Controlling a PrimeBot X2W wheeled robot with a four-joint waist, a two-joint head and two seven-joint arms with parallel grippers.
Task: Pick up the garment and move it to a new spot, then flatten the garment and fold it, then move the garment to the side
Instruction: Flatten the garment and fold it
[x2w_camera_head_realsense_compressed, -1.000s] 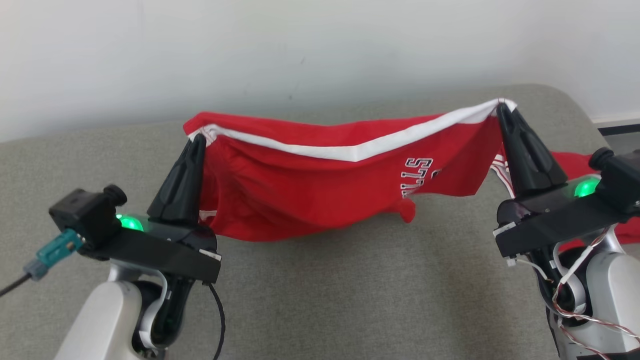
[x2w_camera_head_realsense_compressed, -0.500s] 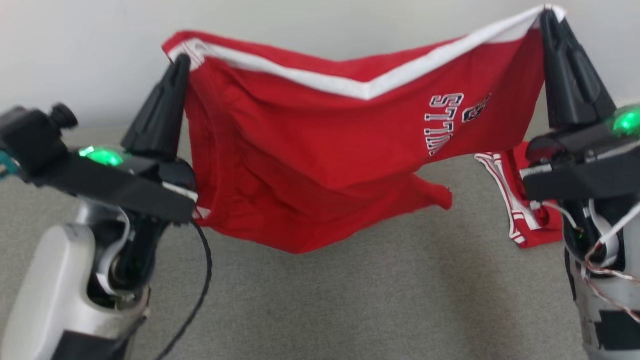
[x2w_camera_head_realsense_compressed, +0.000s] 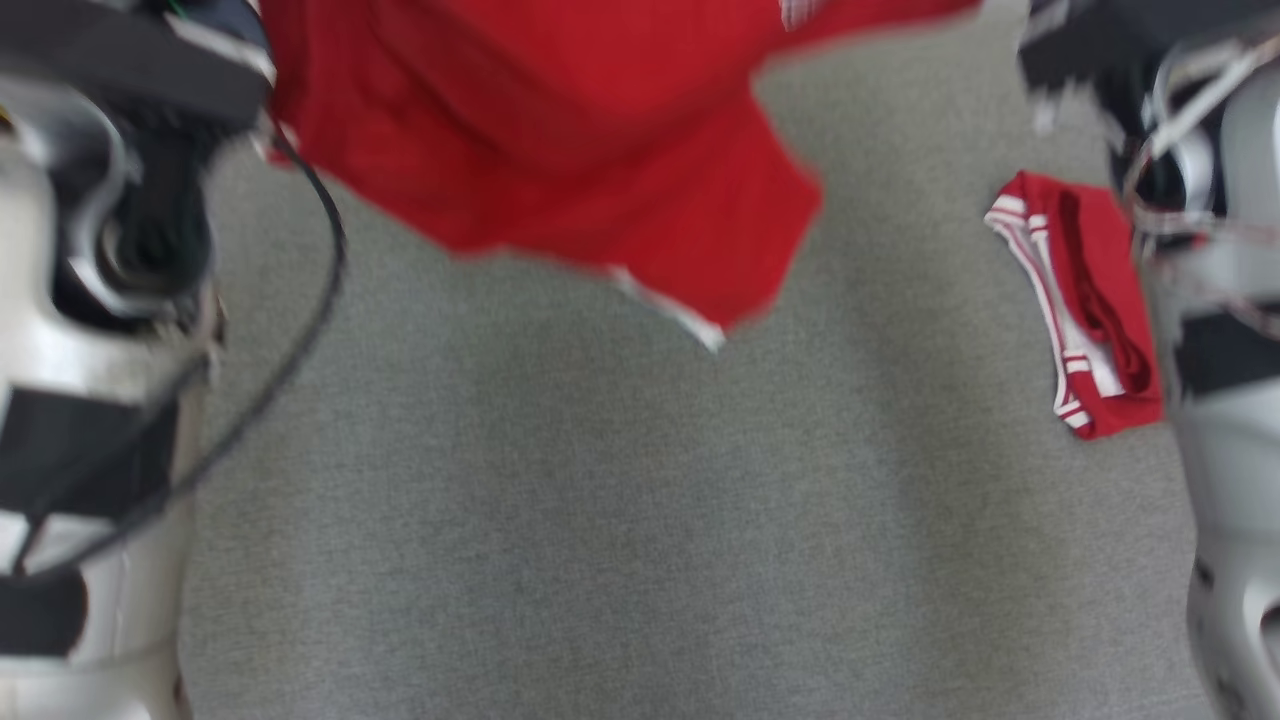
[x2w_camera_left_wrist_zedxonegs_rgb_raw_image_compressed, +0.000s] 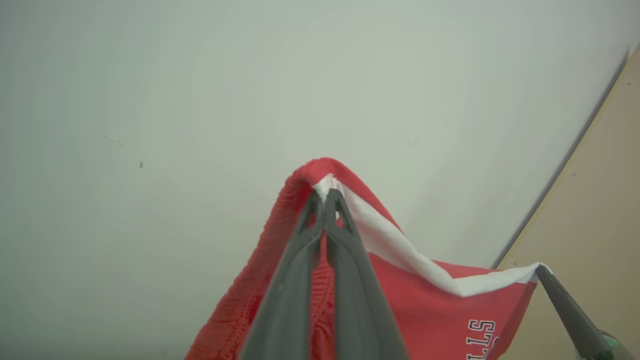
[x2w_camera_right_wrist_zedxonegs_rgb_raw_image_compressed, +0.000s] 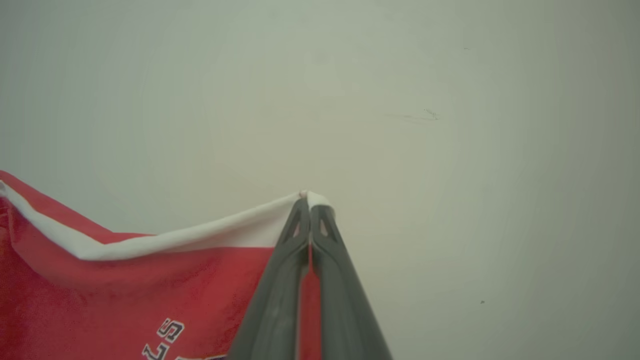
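Note:
The garment (x2w_camera_head_realsense_compressed: 560, 150) is red with a white band along its top edge and lettering on the front. It hangs stretched between both raised arms, and its lower hem dangles above the grey padded surface (x2w_camera_head_realsense_compressed: 600, 520). My left gripper (x2w_camera_left_wrist_zedxonegs_rgb_raw_image_compressed: 325, 197) is shut on one white-banded corner. At the opposite corner my right gripper (x2w_camera_right_wrist_zedxonegs_rgb_raw_image_compressed: 306, 200) is shut on the band, and the right gripper (x2w_camera_left_wrist_zedxonegs_rgb_raw_image_compressed: 541, 270) also shows in the left wrist view. The head view is blurred, with the pale left forearm (x2w_camera_head_realsense_compressed: 90, 300) and right forearm (x2w_camera_head_realsense_compressed: 1220, 300) at its sides.
A second red cloth with white stripes (x2w_camera_head_realsense_compressed: 1085, 310) lies bunched on the grey surface at the right, close to my right arm. A black cable (x2w_camera_head_realsense_compressed: 300, 330) loops off the left arm. A pale wall (x2w_camera_left_wrist_zedxonegs_rgb_raw_image_compressed: 200, 100) stands behind the held garment.
Both arms have lifted the garment much higher, so it hangs off the surface. Their fingers have passed out of the head view's top. The head picture has shifted and blurred.

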